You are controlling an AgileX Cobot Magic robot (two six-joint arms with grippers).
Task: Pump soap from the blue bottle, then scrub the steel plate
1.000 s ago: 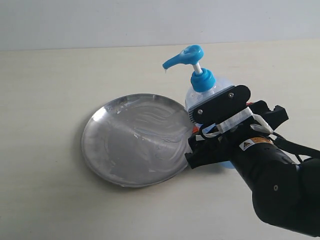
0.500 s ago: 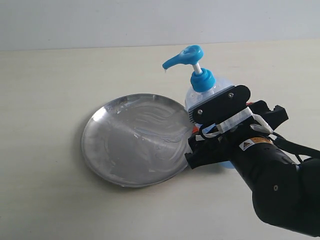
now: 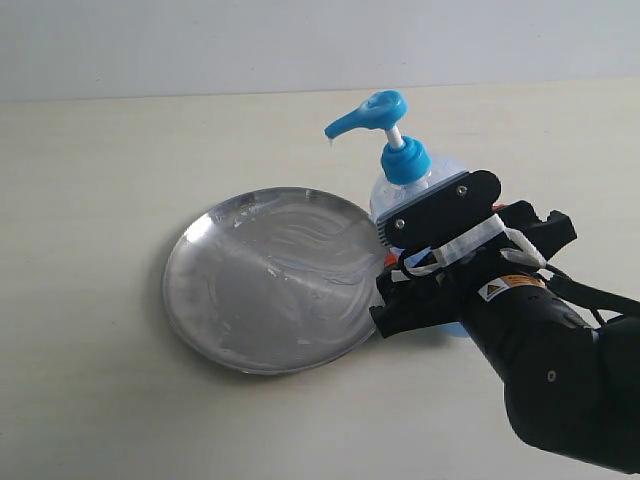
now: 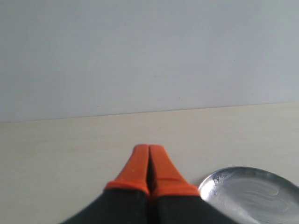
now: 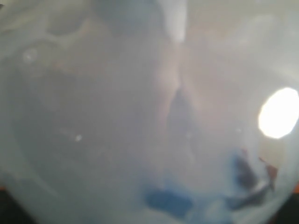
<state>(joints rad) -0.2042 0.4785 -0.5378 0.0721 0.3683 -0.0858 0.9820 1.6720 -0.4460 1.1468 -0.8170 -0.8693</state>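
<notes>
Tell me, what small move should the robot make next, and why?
Probably bring the shut left fingers over to press the raised pump head: the right fingers flank the blue bottle, its nozzle pointing toward the steel plate.

Pale cream bench (image 3: pixel 90 140) stretches wide and matte, and a plain grey-white wall (image 3: pixel 300 40) rises along its far edge.

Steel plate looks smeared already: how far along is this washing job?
Whitish smears streak the steel plate, but pumping and scrubbing still look to be done. In hand: the right fingers clasp the blue bottle. The left fingers are shut, empty, well away from the plate. Left: probably pumping and scrubbing, since the plate looks streaky.
</notes>
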